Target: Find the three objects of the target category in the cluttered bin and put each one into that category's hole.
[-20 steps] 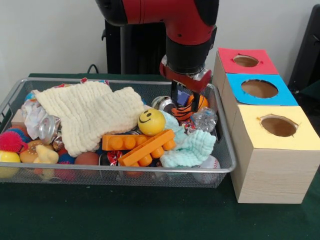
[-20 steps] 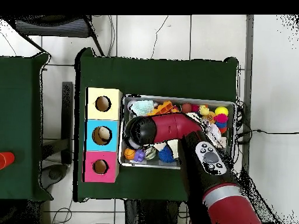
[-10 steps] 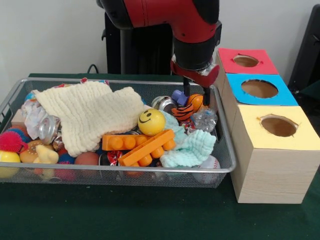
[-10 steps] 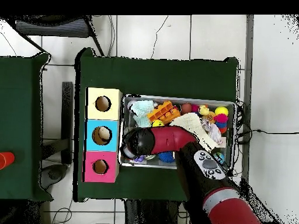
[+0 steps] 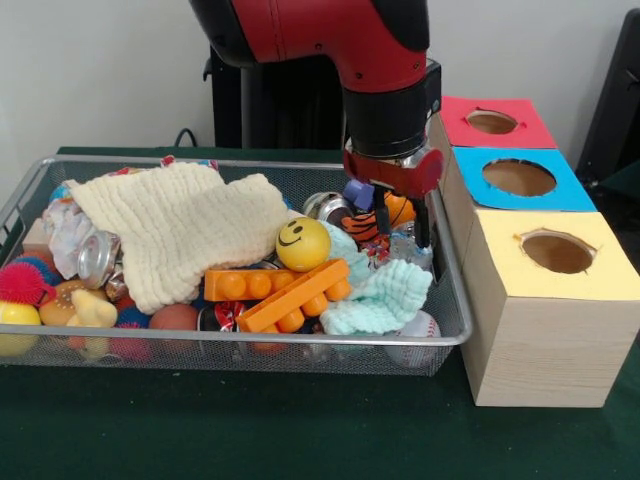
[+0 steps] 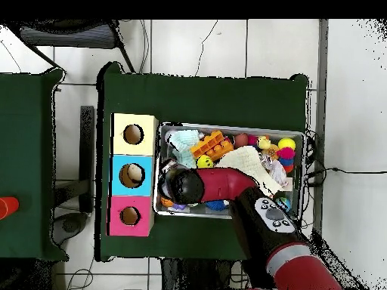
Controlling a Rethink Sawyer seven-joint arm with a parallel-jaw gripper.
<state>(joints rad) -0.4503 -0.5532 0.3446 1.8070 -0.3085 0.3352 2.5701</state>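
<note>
Compared with half a second ago, the gripper (image 5: 402, 230) is being seen lower and shifted toward the near right corner of the wire bin (image 5: 250, 339). It is no longer hanging over the purple piece (image 5: 357, 193) but is set down among the clutter beside the bin's right wall.

At the near rim a white baseball (image 5: 420, 328) is lying, with a mint cloth (image 5: 380, 295) just behind it and two orange bricks (image 5: 285, 293) to its left. A yellow smiley ball (image 5: 302, 243) is resting behind the bricks. A cream cloth (image 5: 180, 230) is spread over the left half of the bin.

Behind the mint cloth a crumpled clear piece (image 5: 404, 247) is lying. It is an irregular lump, so no long axis or heading can be told. The two dark fingers (image 5: 421, 222) are being held apart. One is standing at the lump's right side and the other at its left, so that the lump is lying between and just below the tips; whether it is being touched cannot be told. An orange ball (image 5: 400, 207) is showing between the fingers higher up, and a tiger-striped toy (image 5: 364, 226) is lying just left of the left finger, its length running across the bin and rising slightly to the right.

Outside the bin, to the right, a yellow box (image 5: 540, 290), a blue box (image 5: 560, 196) and a red box (image 5: 520, 130) are lined up from near to far, each with a round hole on top.

In the overhead view the gripper is being hidden under the arm (image 6: 219, 185).
</note>
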